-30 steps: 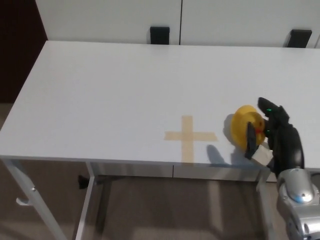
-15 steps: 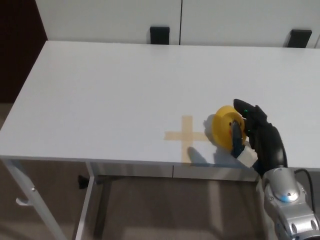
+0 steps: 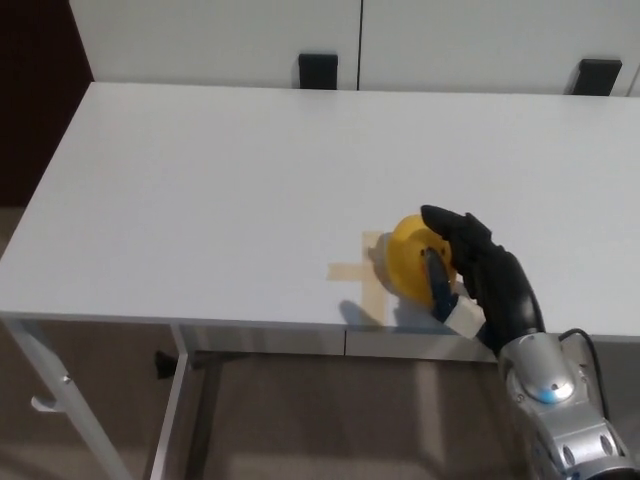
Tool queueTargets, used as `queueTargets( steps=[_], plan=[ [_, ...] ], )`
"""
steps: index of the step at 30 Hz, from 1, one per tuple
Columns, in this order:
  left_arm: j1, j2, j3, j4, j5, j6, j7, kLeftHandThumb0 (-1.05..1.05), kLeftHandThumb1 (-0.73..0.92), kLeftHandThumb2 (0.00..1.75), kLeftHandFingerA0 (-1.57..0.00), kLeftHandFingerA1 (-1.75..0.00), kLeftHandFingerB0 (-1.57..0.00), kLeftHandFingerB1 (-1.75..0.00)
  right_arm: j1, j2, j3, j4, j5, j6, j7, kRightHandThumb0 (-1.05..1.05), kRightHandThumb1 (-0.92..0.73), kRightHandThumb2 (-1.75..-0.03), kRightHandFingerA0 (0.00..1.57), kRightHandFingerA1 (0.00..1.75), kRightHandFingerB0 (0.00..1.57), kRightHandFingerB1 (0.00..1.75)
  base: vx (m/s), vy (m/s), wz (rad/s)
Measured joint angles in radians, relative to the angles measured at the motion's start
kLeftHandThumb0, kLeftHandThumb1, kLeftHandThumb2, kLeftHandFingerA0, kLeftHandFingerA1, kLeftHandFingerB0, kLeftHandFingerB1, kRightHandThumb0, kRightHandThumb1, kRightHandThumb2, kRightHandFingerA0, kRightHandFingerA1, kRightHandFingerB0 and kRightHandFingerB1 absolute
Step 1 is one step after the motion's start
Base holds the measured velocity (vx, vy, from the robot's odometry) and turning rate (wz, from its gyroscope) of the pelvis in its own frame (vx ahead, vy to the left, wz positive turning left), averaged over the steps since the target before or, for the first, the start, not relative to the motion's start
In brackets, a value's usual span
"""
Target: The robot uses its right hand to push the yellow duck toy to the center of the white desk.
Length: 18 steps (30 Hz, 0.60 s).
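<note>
Right hand [image 3: 478, 275] lay against the right side of the yellow duck toy [image 3: 412, 260], its black fingers spread apart and cupped loosely round the toy's flank rather than closed on it; it held nothing, only pressed sideways. No left hand showed anywhere in the head view.

From largest to smallest: the white desk [image 3: 230, 180] filled most of the view, bare apart from a tan tape cross [image 3: 365, 272] near its front edge. The duck sat on the right arm of that cross, touching the tape and covering part of it, close to the desk's front edge.

Judging by this, the push itself was under way and nearly done, if the cross marks the target. The next move would seem to call for a short further nudge toward the robot's left, kept gentle so the toy did not roll or slip off the front edge.

The duck looked rounded, smooth and bright yellow; a spot of orange beside the fingers may have been its beak, though it was too small to tell.
</note>
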Motion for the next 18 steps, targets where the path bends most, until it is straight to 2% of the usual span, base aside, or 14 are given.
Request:
queueTargets(
  steps=[1, 5, 6, 14, 15, 16, 18],
  plan=[
    [-0.001, 0.000, 0.000, 0.000, 0.000, 0.000, 0.000, -0.12, 0.65, 0.64, -0.85, -0.58, -0.81, -0.58, -0.002, 0.003, 0.005, 0.000, -0.001, 0.001, 0.003, -0.96, -0.92, -0.79, 0.12, 0.54, 0.11, 0.41, 0.00, 0.000, 0.00],
    [-0.006, 0.000, 0.001, 0.000, -0.001, 0.000, -0.006, -0.12, 0.65, 0.66, -0.84, -0.59, -0.80, -0.59, -0.009, 0.023, 0.025, 0.000, -0.012, 0.010, 0.004, -0.96, -0.92, -0.79, 0.11, 0.53, 0.10, 0.40, 0.00, 0.000, 0.00],
    [-0.007, 0.000, 0.001, 0.000, -0.001, 0.000, -0.007, -0.06, 0.64, 0.72, -0.85, -0.60, -0.79, -0.58, -0.010, 0.026, 0.028, 0.000, -0.014, 0.011, 0.004, -0.94, -0.92, -0.81, 0.09, 0.55, 0.11, 0.42, 0.00, 0.000, 0.00],
    [-0.009, 0.000, 0.007, 0.000, -0.004, 0.000, -0.023, -0.06, 0.65, 0.71, -0.85, -0.59, -0.79, -0.58, -0.027, 0.042, 0.047, 0.008, -0.036, 0.025, 0.003, -0.95, -0.92, -0.80, 0.12, 0.56, 0.10, 0.42, 0.00, 0.000, 0.00],
    [-0.009, 0.000, 0.007, 0.000, -0.004, 0.000, -0.024, -0.09, 0.65, 0.67, -0.86, -0.59, -0.79, -0.58, -0.028, 0.043, 0.047, 0.009, -0.036, 0.025, 0.003, -0.95, -0.92, -0.80, 0.11, 0.58, 0.09, 0.43, 0.00, 0.000, 0.00],
    [-0.009, 0.000, 0.007, 0.000, -0.004, 0.000, -0.024, -0.06, 0.65, 0.72, -0.85, -0.60, -0.78, -0.58, -0.028, 0.043, 0.047, 0.009, -0.036, 0.025, 0.003, -0.37, -0.46, -1.12, 0.02, 0.54, 0.00, 0.51, 0.00, 0.000, 0.00],
    [-0.011, 0.000, 0.010, 0.000, -0.005, 0.000, -0.026, -0.06, 0.65, 0.72, -0.85, -0.60, -0.78, -0.58, -0.031, 0.046, 0.050, 0.010, -0.040, 0.028, 0.003, -0.37, -0.46, -1.12, 0.02, 0.54, 0.00, 0.51, 0.00, 0.000, 0.00]
  ],
)
